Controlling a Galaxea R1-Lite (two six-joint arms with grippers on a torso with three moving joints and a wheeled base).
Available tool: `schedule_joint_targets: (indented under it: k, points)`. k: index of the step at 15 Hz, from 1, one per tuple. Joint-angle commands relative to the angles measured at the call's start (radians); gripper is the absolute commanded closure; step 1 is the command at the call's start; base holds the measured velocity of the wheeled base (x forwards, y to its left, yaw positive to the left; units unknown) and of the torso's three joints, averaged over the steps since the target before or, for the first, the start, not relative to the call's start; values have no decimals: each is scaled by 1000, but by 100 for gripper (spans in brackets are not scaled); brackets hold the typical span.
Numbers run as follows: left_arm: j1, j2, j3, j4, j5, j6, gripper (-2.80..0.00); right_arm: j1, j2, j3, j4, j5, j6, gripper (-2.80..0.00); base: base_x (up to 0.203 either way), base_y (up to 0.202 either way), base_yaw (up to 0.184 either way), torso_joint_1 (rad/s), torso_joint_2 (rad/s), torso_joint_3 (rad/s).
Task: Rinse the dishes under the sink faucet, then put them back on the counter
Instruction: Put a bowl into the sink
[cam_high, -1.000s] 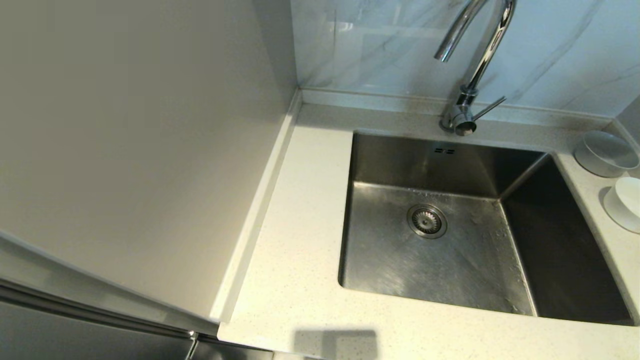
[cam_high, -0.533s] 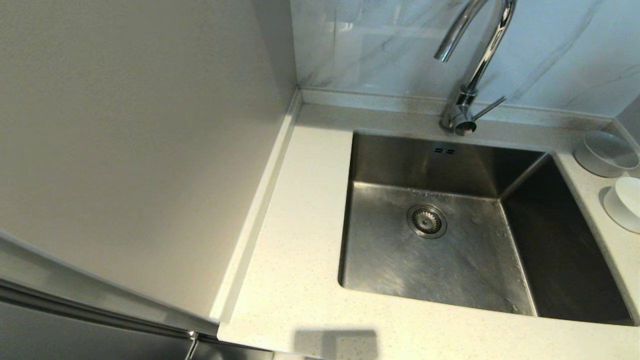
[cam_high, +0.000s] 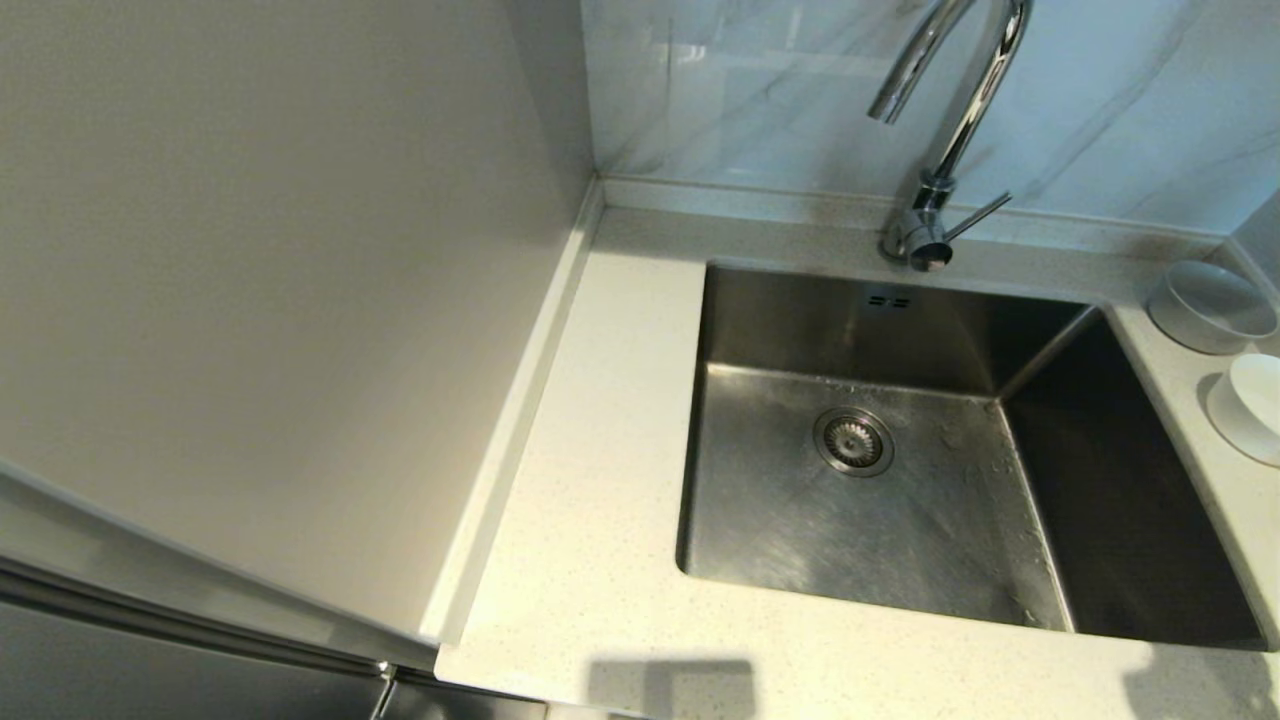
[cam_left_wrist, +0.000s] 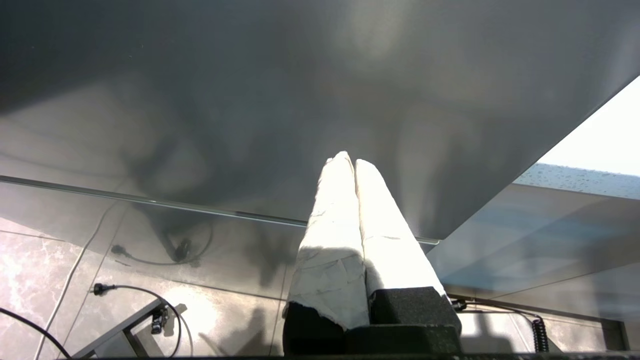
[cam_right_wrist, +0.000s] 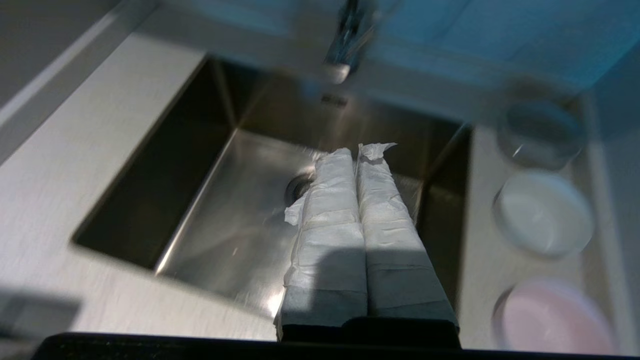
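Observation:
The steel sink (cam_high: 900, 500) lies empty with its drain strainer (cam_high: 853, 441) in the floor. Behind it stands the chrome faucet (cam_high: 940, 120) with its side lever (cam_high: 975, 217). On the speckled counter (cam_high: 600, 450) to the sink's right sit the light grey bowl (cam_high: 1212, 305) (cam_right_wrist: 542, 131) and the white bowl (cam_high: 1248, 408) (cam_right_wrist: 544, 214); the pale pink bowl (cam_right_wrist: 550, 317) shows only in the right wrist view. My right gripper (cam_right_wrist: 356, 152), wrapped in white, hangs shut and empty above the sink's near side. My left gripper (cam_left_wrist: 350, 161) is shut, parked low beside a dark cabinet front, away from the sink.
A plain beige wall panel (cam_high: 280, 300) rises along the counter's left side. A pale marbled backsplash (cam_high: 1100, 100) runs behind the faucet. Below the left gripper are floor tiles with cables (cam_left_wrist: 145, 260).
A shadow has appeared on the counter's front right corner in the head view. My right gripper has moved up and sideways; nothing else has moved.

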Motion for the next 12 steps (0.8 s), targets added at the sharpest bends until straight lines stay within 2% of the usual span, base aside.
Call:
schedule_joint_targets:
  k: [1, 3, 5, 6, 7, 9, 11, 12]
  points:
    - [0, -3, 0, 0, 0, -1, 0, -41, 427, -355, 74, -5, -15, 0, 0, 0, 0, 0, 0, 0]
    - [0, -3, 0, 0, 0, -1, 0, -104, 620, -662, 280, 35, -87, 0, 0, 0, 0, 0, 0, 0]
    - [0, -3, 0, 0, 0, 0, 0, -182, 787, -921, 598, 149, -226, 0, 0, 0, 0, 0, 0, 0]
    - [0, -3, 0, 0, 0, -1, 0, -229, 855, -1008, 778, 210, -341, 0, 0, 0, 0, 0, 0, 0]
    - [0, -3, 0, 0, 0, -1, 0, -284, 898, -1056, 900, 262, -492, 0, 0, 0, 0, 0, 0, 0]
    - [0, -3, 0, 0, 0, -1, 0, -397, 976, -1090, 1040, 309, -729, 0, 0, 0, 0, 0, 0, 0]
    - [0, -3, 0, 0, 0, -1, 0, -460, 1063, -1123, 1046, 316, -797, 0, 0, 0, 0, 0, 0, 0]
    - [0, -3, 0, 0, 0, -1, 0, -478, 1102, -1128, 991, 303, -801, 0, 0, 0, 0, 0, 0, 0]
